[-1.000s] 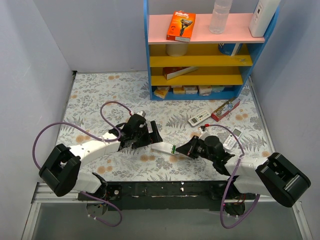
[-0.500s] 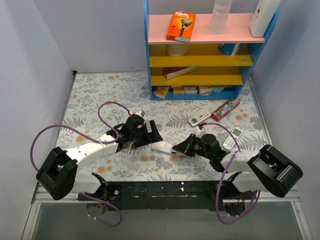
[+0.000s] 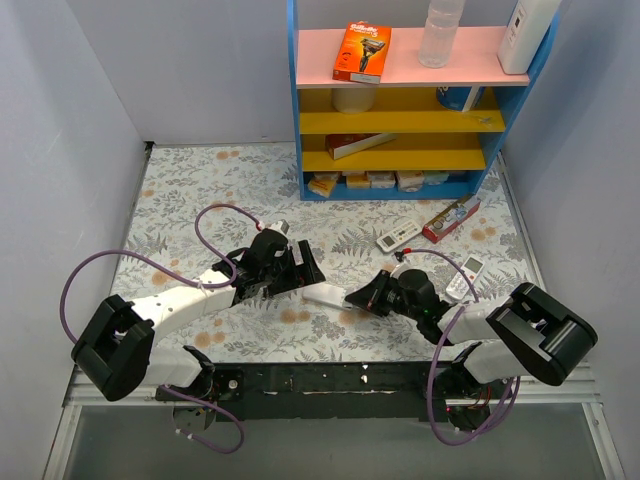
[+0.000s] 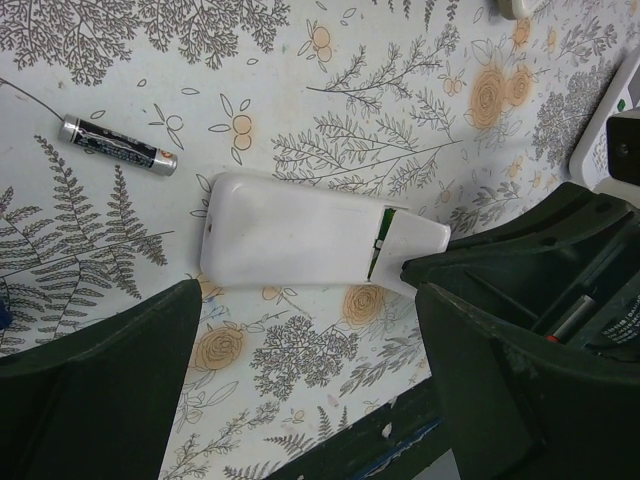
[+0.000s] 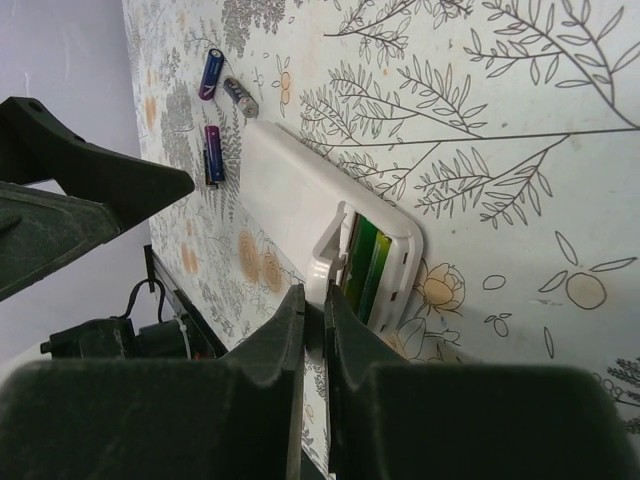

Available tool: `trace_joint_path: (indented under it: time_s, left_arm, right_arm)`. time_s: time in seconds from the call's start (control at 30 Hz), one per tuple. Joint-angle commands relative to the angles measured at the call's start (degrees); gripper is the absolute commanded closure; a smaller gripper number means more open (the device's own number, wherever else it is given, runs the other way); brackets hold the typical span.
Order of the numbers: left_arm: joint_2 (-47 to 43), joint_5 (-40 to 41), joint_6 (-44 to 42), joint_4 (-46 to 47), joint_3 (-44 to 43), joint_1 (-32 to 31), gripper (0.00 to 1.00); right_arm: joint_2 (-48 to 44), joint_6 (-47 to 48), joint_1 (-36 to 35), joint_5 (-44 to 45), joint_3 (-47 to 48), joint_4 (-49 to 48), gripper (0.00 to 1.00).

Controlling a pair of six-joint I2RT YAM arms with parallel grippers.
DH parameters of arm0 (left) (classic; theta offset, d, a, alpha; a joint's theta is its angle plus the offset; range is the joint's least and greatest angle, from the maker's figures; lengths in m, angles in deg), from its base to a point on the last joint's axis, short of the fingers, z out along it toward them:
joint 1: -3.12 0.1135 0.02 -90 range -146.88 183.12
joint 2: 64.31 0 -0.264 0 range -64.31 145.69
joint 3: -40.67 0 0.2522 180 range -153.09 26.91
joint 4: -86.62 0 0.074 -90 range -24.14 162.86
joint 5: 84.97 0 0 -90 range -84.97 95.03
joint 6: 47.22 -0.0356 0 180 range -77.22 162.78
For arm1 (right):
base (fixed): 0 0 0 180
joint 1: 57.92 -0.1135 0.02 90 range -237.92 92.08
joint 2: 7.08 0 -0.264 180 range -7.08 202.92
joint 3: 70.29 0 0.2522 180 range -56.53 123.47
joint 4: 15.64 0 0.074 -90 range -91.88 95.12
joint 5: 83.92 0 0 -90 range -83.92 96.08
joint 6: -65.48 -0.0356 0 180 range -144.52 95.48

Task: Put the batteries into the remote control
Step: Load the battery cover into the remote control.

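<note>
The remote control (image 3: pixel 322 295) lies back-up on the floral table between the arms; it also shows in the left wrist view (image 4: pixel 290 240) and the right wrist view (image 5: pixel 290 185). Its battery bay is partly open, with green batteries (image 5: pixel 364 262) inside. My right gripper (image 3: pixel 361 297) (image 5: pixel 313 300) is shut on the white battery cover (image 5: pixel 331 250), held at the bay's edge. My left gripper (image 3: pixel 300 270) (image 4: pixel 300 400) is open and empty, just above the remote. Loose purple-blue batteries (image 5: pixel 213 152) lie beyond the remote's far end; they show in the right wrist view (image 4: pixel 117 145).
A longer white remote (image 3: pixel 400 236) and a small rounded remote (image 3: pixel 466 276) lie right of centre. A red toothpaste box (image 3: pixel 451 218) lies near the blue and yellow shelf (image 3: pixel 400 122) at the back. Grey walls close both sides.
My right gripper has moved left to the remote's end with the cover; the green gap at that end is now mostly hidden in the top view. The left arm has barely moved.
</note>
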Motion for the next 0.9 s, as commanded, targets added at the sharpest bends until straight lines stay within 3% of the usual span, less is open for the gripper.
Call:
trace_joint_path:
  time_s: [0.0, 0.2, 0.5, 0.87]
  left_arm:
    - [-2.2, 0.0, -0.2, 0.5, 1.0, 0.1, 0.12]
    - [-2.0, -0.2, -0.4, 0.5, 0.9, 0.1, 0.14]
    - [-1.8, 0.1, -0.5, 0.4, 0.6, 0.1, 0.14]
    - [-1.7, -0.1, -0.7, 0.3, 0.5, 0.1, 0.14]
  right_arm:
    - [1.1, -0.8, -0.4, 1.2, 1.3, -3.4, 0.87]
    - [0.6, -0.7, -0.4, 1.1, 1.7, -1.2, 0.8]
    - [-6.3, 2.6, -0.7, 4.5, 5.9, 18.7, 0.69]
    - [-6.9, 3.3, -2.0, 6.5, 10.1, 31.6, 0.68]
